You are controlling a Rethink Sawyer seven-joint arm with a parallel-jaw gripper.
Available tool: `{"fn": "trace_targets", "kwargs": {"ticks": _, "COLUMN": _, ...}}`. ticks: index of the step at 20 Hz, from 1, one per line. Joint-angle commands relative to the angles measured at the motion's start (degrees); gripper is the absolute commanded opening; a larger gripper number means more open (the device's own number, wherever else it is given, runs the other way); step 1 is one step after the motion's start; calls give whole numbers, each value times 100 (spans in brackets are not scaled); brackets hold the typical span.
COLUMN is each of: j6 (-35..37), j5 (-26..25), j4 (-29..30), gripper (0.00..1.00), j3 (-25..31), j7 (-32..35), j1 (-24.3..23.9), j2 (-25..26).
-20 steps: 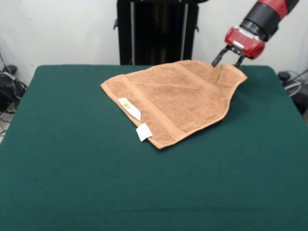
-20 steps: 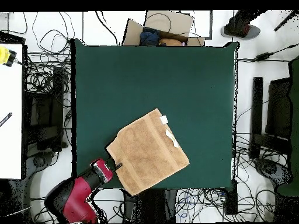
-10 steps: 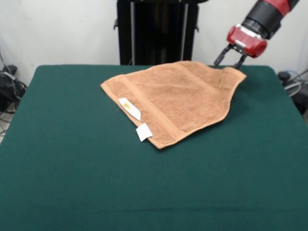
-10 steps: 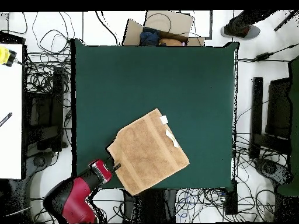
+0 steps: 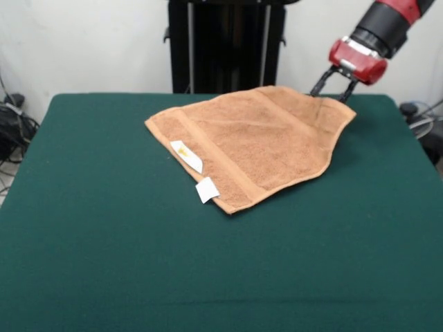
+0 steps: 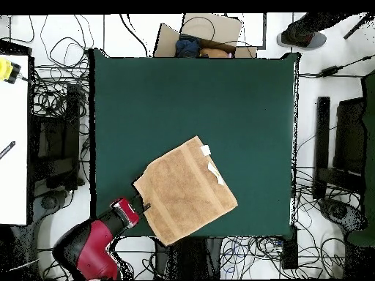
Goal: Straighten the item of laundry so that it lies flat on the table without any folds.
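The item of laundry [image 5: 256, 142], an orange-tan towel, lies spread on the green table [image 5: 138, 263] toward its far right. It isn't flat yet, with two white tags [image 5: 188, 156] on its near-left edge and a raised bend at the far-right corner. My gripper [image 5: 331, 91] hovers at that corner, open, one fingertip on either side of the towel's edge. From overhead, the towel [image 6: 187, 192] sits near the table's [image 6: 242, 110] lower-left edge, and the gripper [image 6: 144, 207] is at its left corner.
A black pedestal frame [image 5: 225, 45] stands behind the table. Cables [image 6: 58, 95] lie all round the table on the floor, a white bench [image 6: 13, 146] is at the left, and a cardboard box [image 6: 209, 33] sits beyond the top edge.
The gripper has shifted slightly outward, to the right in the front view, and its fingers are open as wide as before. The towel's far-right corner has moved only slightly.
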Motion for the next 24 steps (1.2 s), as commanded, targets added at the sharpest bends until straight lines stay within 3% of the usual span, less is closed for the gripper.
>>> {"fn": "trace_targets", "kwargs": {"ticks": 1, "j6": 705, "j5": 819, "j4": -655, "gripper": 100, "j3": 447, "j7": -755, "j1": -153, "j2": -232}}
{"fn": "trace_targets", "kwargs": {"ticks": 4, "j6": 853, "j5": 1026, "j4": -488, "gripper": 100, "j3": 453, "j7": -975, "j1": -205, "j2": -514}}
{"fn": "trace_targets", "kwargs": {"ticks": 6, "j6": 1081, "j5": 1302, "j4": -234, "gripper": 100, "j3": 495, "j7": -1127, "j1": -203, "j2": -986}}
{"fn": "trace_targets", "kwargs": {"ticks": 10, "j6": 1377, "j5": 2329, "j4": 73, "gripper": 100, "j3": 768, "j7": -2073, "j1": -267, "j2": -1942}}
{"fn": "trace_targets", "kwargs": {"ticks": 17, "j6": 1301, "j5": 5051, "j4": 377, "gripper": 100, "j3": 1900, "j7": -4064, "j1": -649, "j2": -3578}}
{"fn": "trace_targets", "kwargs": {"ticks": 20, "j6": 1273, "j5": 5802, "j4": 364, "gripper": 100, "j3": 2174, "j7": -4601, "j1": -788, "j2": -4035}}
{"fn": "trace_targets", "kwargs": {"ticks": 24, "j6": 951, "j5": 7232, "j4": 175, "gripper": 100, "j3": 2379, "j7": -6034, "j1": -916, "j2": -4726}}
